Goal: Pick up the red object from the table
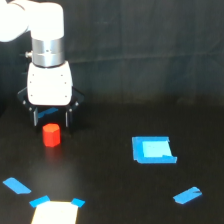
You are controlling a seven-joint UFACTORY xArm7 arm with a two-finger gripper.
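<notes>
The red object [51,135] is a small red-orange cylinder standing upright on the black table [110,170], toward the exterior view's left. My gripper [51,122] hangs from the white arm directly above it. Its two dark fingers [35,118] are spread wider than the cylinder, so it is open. The fingertips end just at the cylinder's top edge and do not close on it. I cannot tell whether they touch it.
A blue-edged square [153,150] lies to the exterior view's right of the cylinder. Blue tape strips lie at the lower right [187,195] and lower left [16,186]. A pale patch with blue corners [56,212] sits at the bottom edge.
</notes>
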